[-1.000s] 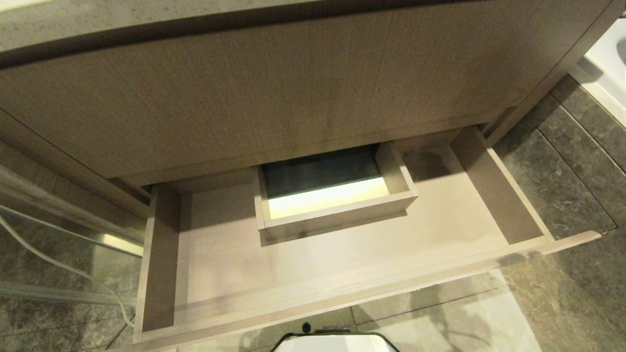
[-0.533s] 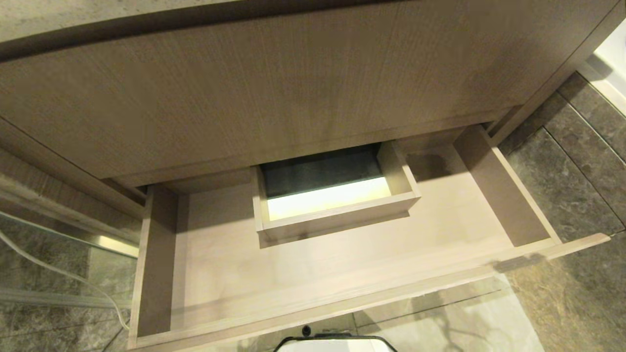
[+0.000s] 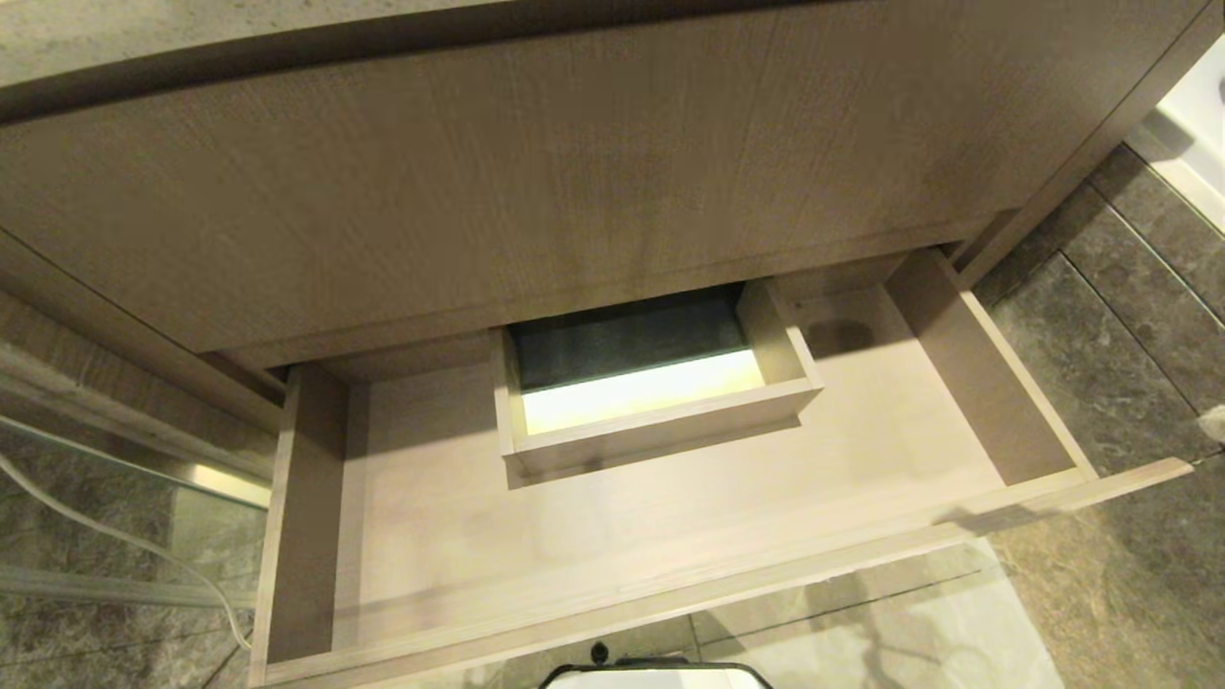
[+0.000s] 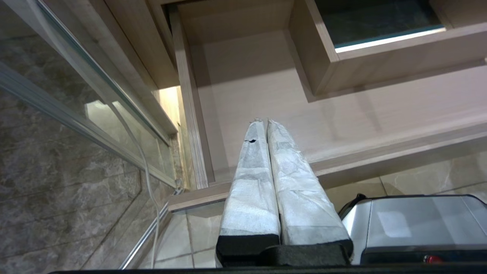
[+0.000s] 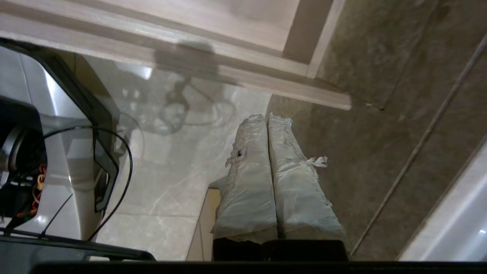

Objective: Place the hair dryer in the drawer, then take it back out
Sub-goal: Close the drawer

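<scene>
The hair dryer is out of view in every frame. The wooden drawer stands pulled out below the cabinet front, and the part of its floor that I see is bare. My left gripper hangs shut and empty above the drawer's front left corner. My right gripper is also shut with nothing in it. It hovers over the floor tiles just off the drawer's front right corner.
A raised box-shaped cut-out stands at the drawer's back middle. The robot's base sits just before the drawer front. A pale cable and a glass panel lie on the left. A small pale shape shows at the right edge.
The whole head picture has shifted slightly, so the camera moved. A small pale shape has come in at its right edge. The drawer stays open as before.
</scene>
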